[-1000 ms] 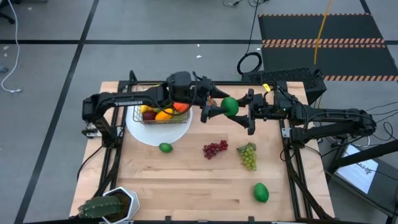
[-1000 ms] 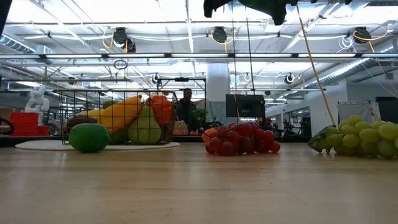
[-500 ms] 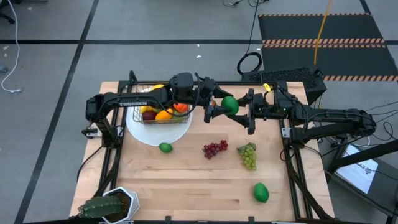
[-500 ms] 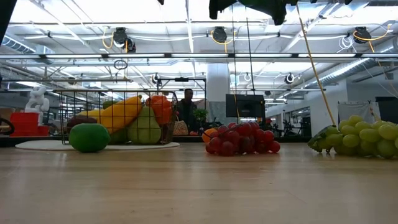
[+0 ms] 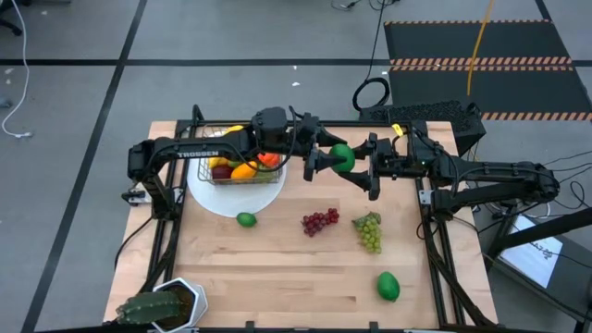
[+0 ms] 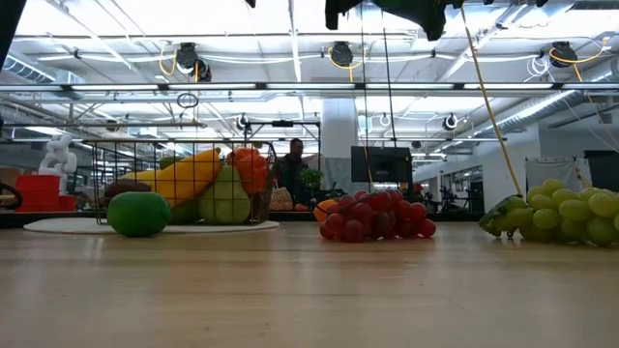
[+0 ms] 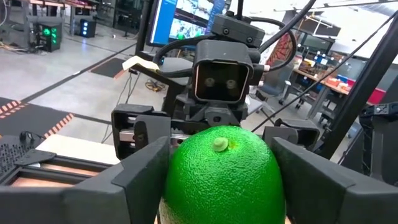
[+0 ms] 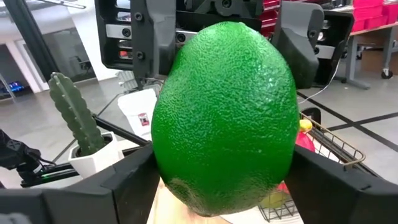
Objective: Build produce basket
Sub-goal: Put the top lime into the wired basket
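A pale wooden table [image 5: 277, 268] stands on a grey workshop floor, with a bright hall of ceiling lights and monitors behind it in the low view. Nearest, at the left front corner, sits a spiky potted plant [image 5: 159, 305]. On the right front lies a green lime [image 5: 388, 286], its long axis running near to far. Farther in, a green grape bunch [image 5: 369, 230] lies lengthwise near to far, with a red grape bunch [image 5: 320, 221] just left of it and a small lime [image 5: 245, 219] farther left, close to the edge of a round white plate [image 5: 236, 199]. On the plate stands the wire basket [image 5: 242, 165], at the far left, already holding a yellow banana [image 6: 184, 176] slanting upward, a green pear [image 6: 225, 196] and orange and red pieces. Above the table's far middle, a large green lime [image 5: 341, 155] hangs between the two arms. The right gripper [image 5: 344, 163] clamps its sides, and the left gripper [image 5: 320, 154] has its fingers set around it from the other side, so both grasp the same fruit. Its long axis runs roughly left to right, stem end toward the left arm.
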Robot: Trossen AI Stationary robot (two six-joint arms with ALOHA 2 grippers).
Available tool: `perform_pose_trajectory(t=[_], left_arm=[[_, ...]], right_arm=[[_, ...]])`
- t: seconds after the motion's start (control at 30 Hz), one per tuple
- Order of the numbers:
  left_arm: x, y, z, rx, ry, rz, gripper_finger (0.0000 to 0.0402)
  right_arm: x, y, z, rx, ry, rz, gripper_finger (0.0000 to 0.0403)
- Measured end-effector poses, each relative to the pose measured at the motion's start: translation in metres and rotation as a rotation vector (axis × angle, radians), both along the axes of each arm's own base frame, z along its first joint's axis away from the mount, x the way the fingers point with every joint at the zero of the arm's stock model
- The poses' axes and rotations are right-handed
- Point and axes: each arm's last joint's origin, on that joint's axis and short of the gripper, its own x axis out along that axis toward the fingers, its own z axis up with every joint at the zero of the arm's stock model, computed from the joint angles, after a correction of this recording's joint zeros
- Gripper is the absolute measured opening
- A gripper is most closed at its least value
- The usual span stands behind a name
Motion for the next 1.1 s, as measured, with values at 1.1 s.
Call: perform_pose_trajectory(t=[1.1], left_arm=[[-0.095, 0.032, 0.057, 0.046, 0.128, 0.120, 0.0246]], right_arm=[[-0.003, -0.006, -0.015, 0.204, 0.144, -0.029, 0.0339]])
